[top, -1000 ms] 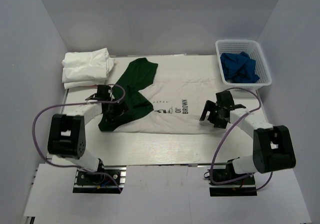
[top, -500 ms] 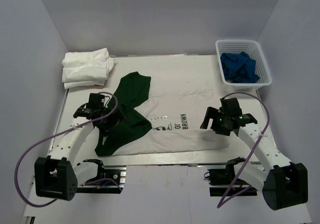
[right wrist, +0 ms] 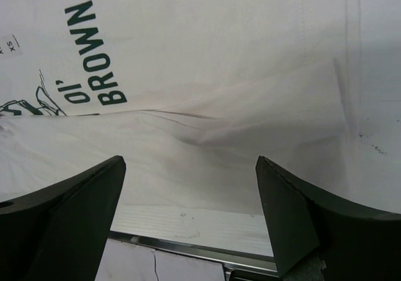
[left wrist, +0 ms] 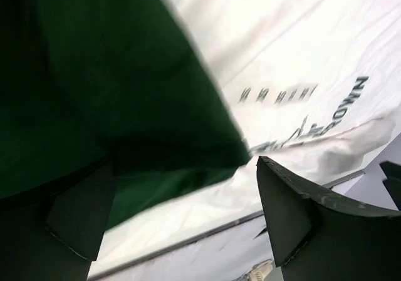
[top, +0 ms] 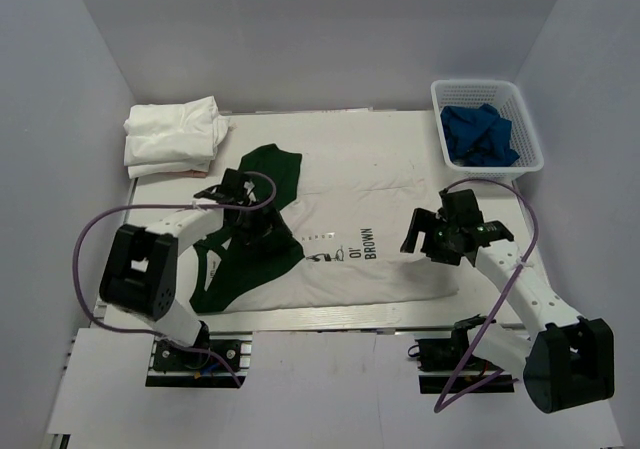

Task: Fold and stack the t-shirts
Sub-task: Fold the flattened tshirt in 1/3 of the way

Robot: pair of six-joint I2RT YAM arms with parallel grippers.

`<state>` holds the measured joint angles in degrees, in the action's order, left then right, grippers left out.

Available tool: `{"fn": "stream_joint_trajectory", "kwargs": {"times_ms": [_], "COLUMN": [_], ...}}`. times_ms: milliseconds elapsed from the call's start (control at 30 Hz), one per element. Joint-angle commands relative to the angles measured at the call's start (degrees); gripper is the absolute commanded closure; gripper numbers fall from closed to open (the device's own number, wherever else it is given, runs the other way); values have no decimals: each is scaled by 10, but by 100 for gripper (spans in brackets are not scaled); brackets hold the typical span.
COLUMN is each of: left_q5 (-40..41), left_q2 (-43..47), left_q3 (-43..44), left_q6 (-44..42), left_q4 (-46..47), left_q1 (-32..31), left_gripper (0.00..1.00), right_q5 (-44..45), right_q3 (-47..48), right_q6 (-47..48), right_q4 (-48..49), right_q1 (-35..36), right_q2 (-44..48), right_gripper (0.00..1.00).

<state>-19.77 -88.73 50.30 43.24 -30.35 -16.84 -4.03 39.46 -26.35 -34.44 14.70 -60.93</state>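
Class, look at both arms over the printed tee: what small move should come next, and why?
Probably lower the left gripper and close its fingers on the t-shirt's green part: it hangs open and empty directly over that part, and the right gripper is open too.

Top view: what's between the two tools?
Only the printed t-shirt: its white chest and BROWN lettering lie between left tool and right tool, per top external view.
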Motion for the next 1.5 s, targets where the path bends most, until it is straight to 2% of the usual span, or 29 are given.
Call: {"fn": "stream_joint_trajectory", "kwargs": {"times_ms": [0,67,300,467,667,833,1000,1033,1200,1333,1467], "left_q5": [-4,-4,-4,-33,-44,-25,36,46,87,96,81], "left_q2": [-46,-74,-166,-252,-308,-292,-196,-150,-38,-13,-51], "left_q3": [47,70,236,348,439,458,421,380,221,154,154], "left_q6": [-11,-11,-27,-33,-44,-67,-112,-118,-111,-99,-93], "left_q4": [49,56,74,75,73,59,22,17,9,30,56], "left_q1": [-13,-19,-29,-35,-46,-46,-46,-46,-46,-46,-46], "left_gripper": [0,0,0,0,0,0,0,0,0,0,0], "right_q5": [25,35,37,56,58,64,54,49,46,28,20], "right_q3": [35,41,51,54,62,70,68,66,47,37,40], "right_q6": [17,21,22,17,13,23,33,33,34,41,50], "right_q4": [-6,-8,-1,7,13,13,20,23,31,38,40], "right_q1": [0,-3,-1,-3,-4,-1,-3,-2,-2,-2,-1], "right_q2": [0,0,-2,-5,-11,-11,6,12,21,20,13], "right_gripper": [10,10,10,10,10,10,10,10,10,10,10]}}
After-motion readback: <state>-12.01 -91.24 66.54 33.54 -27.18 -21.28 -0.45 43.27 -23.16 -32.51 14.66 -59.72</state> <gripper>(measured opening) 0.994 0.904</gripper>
